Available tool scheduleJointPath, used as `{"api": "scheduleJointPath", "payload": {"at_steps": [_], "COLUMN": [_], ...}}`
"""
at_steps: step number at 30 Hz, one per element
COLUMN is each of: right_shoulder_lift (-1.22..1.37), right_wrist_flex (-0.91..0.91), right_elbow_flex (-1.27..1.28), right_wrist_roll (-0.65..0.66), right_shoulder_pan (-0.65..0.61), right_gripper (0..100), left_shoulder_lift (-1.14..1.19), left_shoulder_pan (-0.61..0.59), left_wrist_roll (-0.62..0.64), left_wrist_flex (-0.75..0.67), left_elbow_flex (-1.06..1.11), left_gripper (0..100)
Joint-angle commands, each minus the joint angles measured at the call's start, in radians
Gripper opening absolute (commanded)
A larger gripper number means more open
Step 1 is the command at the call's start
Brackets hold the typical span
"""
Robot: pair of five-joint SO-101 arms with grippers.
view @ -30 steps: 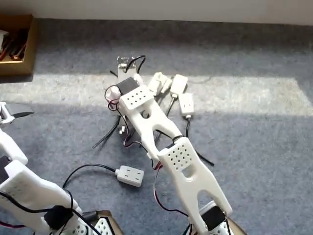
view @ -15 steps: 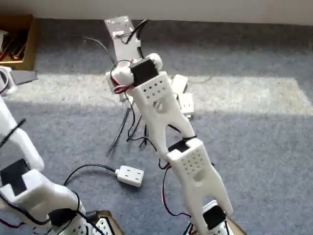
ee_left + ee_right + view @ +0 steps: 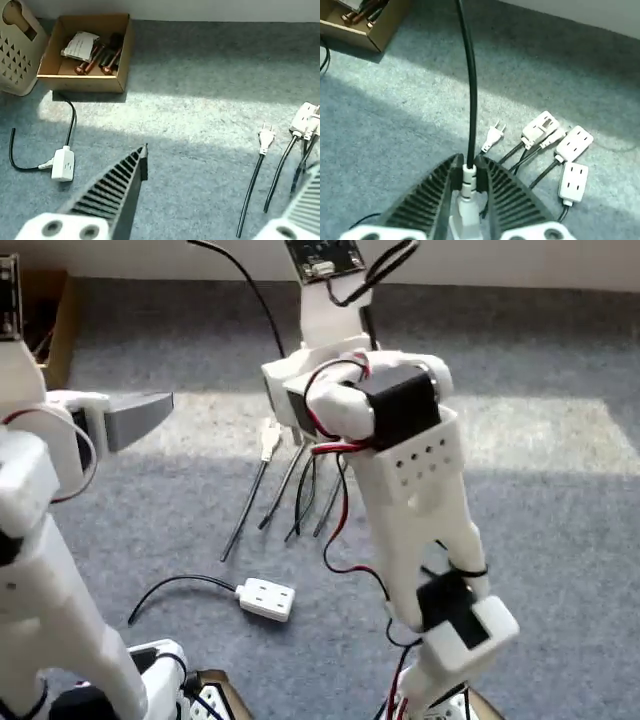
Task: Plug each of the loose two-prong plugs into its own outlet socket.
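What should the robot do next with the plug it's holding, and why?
Probably lower the right tool toward a white socket. The tool is shut on a plug and sits high over the carpet, and that socket's slots look free.

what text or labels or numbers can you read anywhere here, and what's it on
No text can be read.
White packet in the cardboard box: print too blurred to read.
Circuit board atop an arm, high view: marks too small.
Plug in the right hand, outlet sockets: no marks visible.
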Motion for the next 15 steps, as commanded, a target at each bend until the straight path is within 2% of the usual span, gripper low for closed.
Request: {"api": "scheduleJointPath", "payload": {"at_steps": [1,4,10,15], "right_shoulder_lift": [-0.22,-0.346,-0.512,-0.549], "right_wrist_flex": [0.022,-0.064,-0.344,-0.559], "right_elbow_flex": [0.366,0.535,0.881,1.167], "right_wrist_roll": [-0.012,-0.048,-0.074,-0.077], "right_shoulder_pan": [-0.013,-0.025,-0.027,-0.11], "right_gripper": [0.5,0.5,0.5,0.5], "left_shoulder_lift": [-0.148,-0.315,-0.783,-1.236], "left_shoulder_pan": [0.015,0.031,0.12,0.127], "left_wrist_roll": [-0.044,-0.104,-0.109,-0.109], "left_wrist_flex": [0.014,0.014,0.011,-0.127], "left_elbow_flex": [0.176,0.374,0.808,1.271], "left_gripper": [45,44,44,45]}}
